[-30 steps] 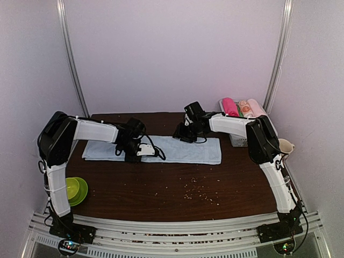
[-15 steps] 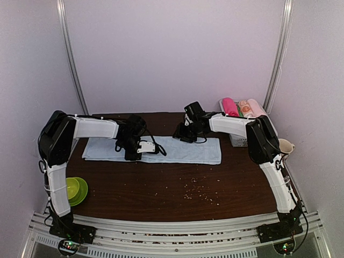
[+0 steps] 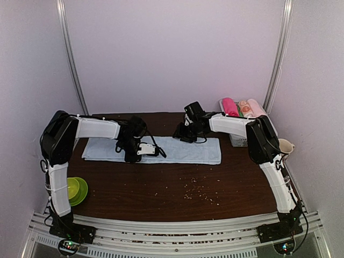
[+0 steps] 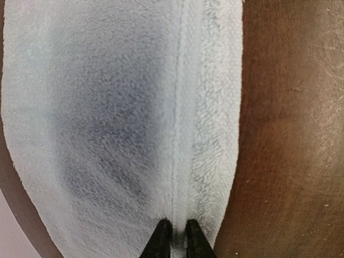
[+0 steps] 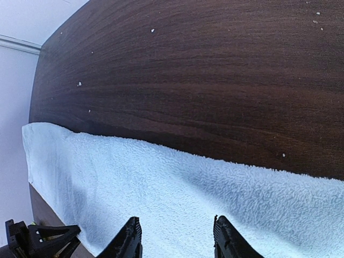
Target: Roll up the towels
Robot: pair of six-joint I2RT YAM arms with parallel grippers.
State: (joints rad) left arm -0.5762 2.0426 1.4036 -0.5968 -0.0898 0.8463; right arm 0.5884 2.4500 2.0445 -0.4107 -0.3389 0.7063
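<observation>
Blue towel [image 3: 188, 151]: flat, unrolled. Pink towel [image 3: 229, 106]: rolled in basket [image 3: 239, 141], I reckon. L gripper [image 4: 176, 239]: near-shut, over seam. R gripper [image 5: 177, 232]: about half open, empty. Approx. half done.

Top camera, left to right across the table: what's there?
Green plastic bowl → left gripper, over the pale blue towel → right gripper → white basket holding rolled cloths → cream pitcher.
</observation>
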